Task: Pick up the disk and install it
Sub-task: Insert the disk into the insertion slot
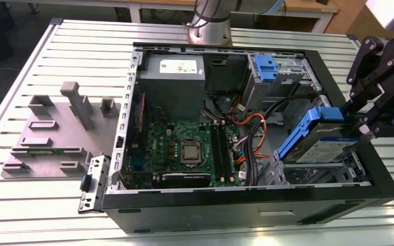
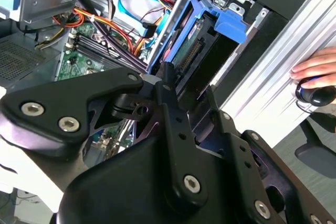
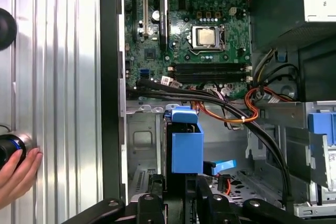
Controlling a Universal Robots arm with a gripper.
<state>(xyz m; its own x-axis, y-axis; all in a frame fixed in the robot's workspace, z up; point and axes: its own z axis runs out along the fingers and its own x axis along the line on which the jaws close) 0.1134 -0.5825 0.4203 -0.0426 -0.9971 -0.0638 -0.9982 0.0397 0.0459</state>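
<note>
Currently the disk (image 1: 318, 148) sits tilted on edge in the drive cage at a corner of the open computer case (image 1: 252, 201), on the exterior view's right, with the gripper (image 1: 356, 124) pinching its upper end. Judgement: seating it well means holding its edges parallel to the cage walls and clear of the cables (image 3: 220, 100) just beside. Silver body, white-and-blue label, blue plastic bracket (image 3: 187, 148) around it.

Claw (image 1: 360, 129) black. Disk (image 1: 323, 147) in it: silver, white-and-blue label, blue bracket (image 3: 186, 148). Beyond the claw: green motherboard (image 3: 178, 3), orange and black cables (image 3: 251, 109). Case (image 1: 252, 205) black; table (image 1: 46, 205) under it silver, ribbed. Power supply (image 1: 173, 84) grey, white label.
</note>
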